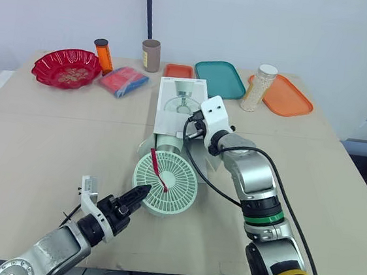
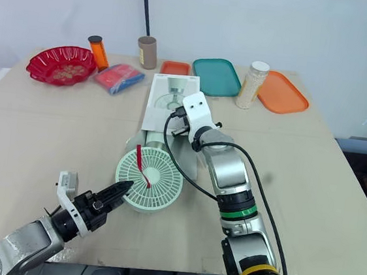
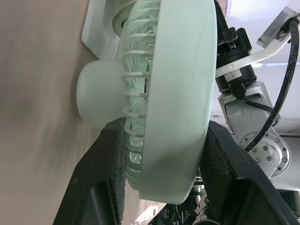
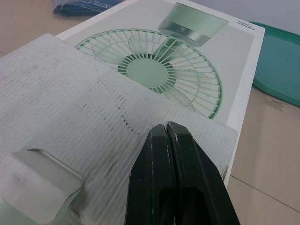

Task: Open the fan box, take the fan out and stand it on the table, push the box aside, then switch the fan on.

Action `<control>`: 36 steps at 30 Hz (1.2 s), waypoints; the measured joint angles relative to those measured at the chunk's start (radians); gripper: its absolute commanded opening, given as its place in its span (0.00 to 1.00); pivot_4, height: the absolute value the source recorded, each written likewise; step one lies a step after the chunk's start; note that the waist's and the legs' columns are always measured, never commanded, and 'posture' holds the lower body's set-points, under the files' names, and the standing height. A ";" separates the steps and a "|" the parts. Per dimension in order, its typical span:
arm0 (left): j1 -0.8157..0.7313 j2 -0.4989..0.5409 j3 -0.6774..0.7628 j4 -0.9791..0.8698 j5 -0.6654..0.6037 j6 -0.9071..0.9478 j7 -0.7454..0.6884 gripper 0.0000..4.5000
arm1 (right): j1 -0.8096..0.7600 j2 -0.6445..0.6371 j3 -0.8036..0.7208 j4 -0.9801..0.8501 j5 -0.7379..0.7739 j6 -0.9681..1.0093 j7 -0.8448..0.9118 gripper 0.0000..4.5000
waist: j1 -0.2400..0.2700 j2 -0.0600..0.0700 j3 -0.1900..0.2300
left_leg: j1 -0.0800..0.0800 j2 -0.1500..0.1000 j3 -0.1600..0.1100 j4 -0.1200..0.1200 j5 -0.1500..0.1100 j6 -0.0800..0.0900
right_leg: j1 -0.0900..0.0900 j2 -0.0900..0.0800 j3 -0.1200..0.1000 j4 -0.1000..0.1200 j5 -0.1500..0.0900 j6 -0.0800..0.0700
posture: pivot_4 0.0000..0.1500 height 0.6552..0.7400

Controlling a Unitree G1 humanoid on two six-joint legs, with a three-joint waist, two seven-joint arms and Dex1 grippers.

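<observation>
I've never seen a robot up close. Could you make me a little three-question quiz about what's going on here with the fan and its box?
1. True or false: the fan stands upright, far from the fan box.
2. What do the left gripper's jaws clasp? A) the fan's rim B) the red bowl C) the orange bottle
3. Fill in: the right gripper, resting on the box's flap, has its jaws ____ (open/shut).
Key: 1 false, it lies face up at the box's open end. 2 A. 3 shut.
</observation>
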 measured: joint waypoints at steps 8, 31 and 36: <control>0.102 0.109 0.040 -0.016 -0.034 0.004 -0.106 0.37 | -0.001 0.008 0.021 -0.010 -0.011 0.014 -0.003 0.00 | -0.003 0.000 0.000 | 0.001 0.002 0.002 -0.001 -0.002 0.000 | 0.000 0.001 0.001 0.000 -0.002 -0.002 | 1.00 1.00; 0.233 0.176 0.118 0.207 0.145 0.083 -0.539 1.00 | -0.001 0.017 0.025 -0.015 -0.013 0.027 -0.012 0.00 | -0.007 0.006 -0.002 | 0.004 0.003 0.004 -0.003 -0.005 0.000 | -0.002 0.001 0.002 0.000 -0.007 -0.004 | 1.00 1.00; 0.240 0.176 0.138 0.208 0.169 0.102 -0.564 1.00 | 0.000 0.023 0.026 -0.015 -0.013 0.027 -0.013 0.00 | -0.008 0.009 -0.003 | 0.005 0.003 0.005 -0.004 -0.005 0.000 | -0.002 0.001 0.002 0.000 -0.009 -0.002 | 1.00 1.00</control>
